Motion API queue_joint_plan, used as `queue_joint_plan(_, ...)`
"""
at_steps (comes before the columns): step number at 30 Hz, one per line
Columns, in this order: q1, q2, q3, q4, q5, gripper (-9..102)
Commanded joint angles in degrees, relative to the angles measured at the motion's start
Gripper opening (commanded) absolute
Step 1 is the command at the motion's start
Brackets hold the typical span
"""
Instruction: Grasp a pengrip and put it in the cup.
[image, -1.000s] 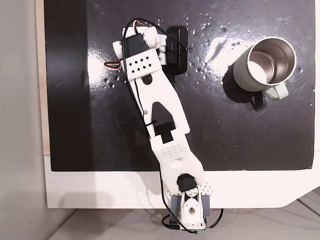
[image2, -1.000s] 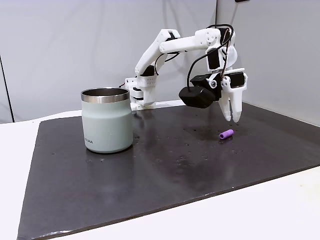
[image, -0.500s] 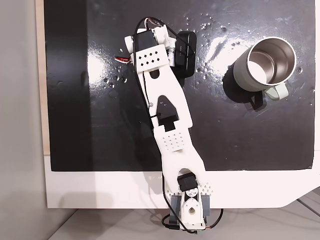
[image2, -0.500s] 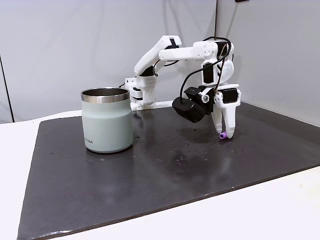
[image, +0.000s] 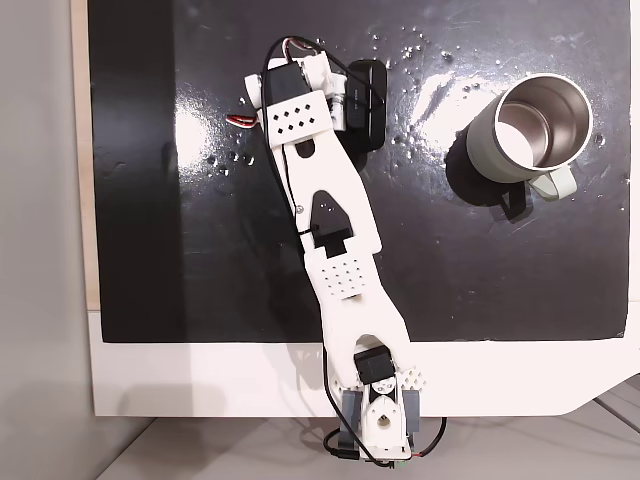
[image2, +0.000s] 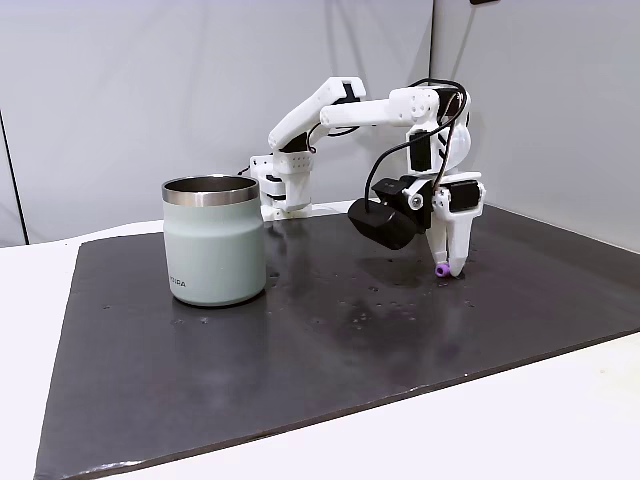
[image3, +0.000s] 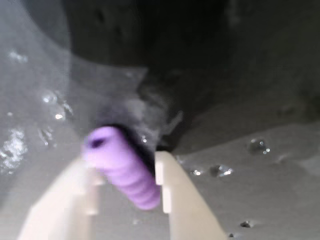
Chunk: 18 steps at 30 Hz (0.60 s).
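Standing at the mat's left in the side fixed view, the cup (image2: 214, 240) is well apart from the gripper (image2: 447, 268), which has dropped to the mat and closed in around the pengrip (image3: 122, 167), jaws now hugging it, ready to lift.

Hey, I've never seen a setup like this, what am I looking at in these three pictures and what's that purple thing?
This is a small white robot arm bolted at a table's edge, ending in a two-finger gripper. One fixed camera looks straight down, another watches from the side at table height, and the third rides on the wrist, looking past the fingers. On the black mat stands the cup, a pale grey-green mug with a steel inside. The purple thing is the pengrip, a soft ribbed tube. It sits between the two fingers, low at the mat, with the fingers close on either side; a firm pinch cannot be confirmed.
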Motion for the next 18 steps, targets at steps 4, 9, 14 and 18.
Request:
queue_joint_plan(4,1.1,0.5,-2.8,1.0,-0.4,0)
queue_joint_plan(9,3.1,5.4,-2.3,4.5,-1.8,0)
queue_joint_plan(14,7.1,14.0,-0.1,8.1,-4.5,0)
queue_joint_plan(18,10.3,22.7,4.1,13.8,-8.4,0)
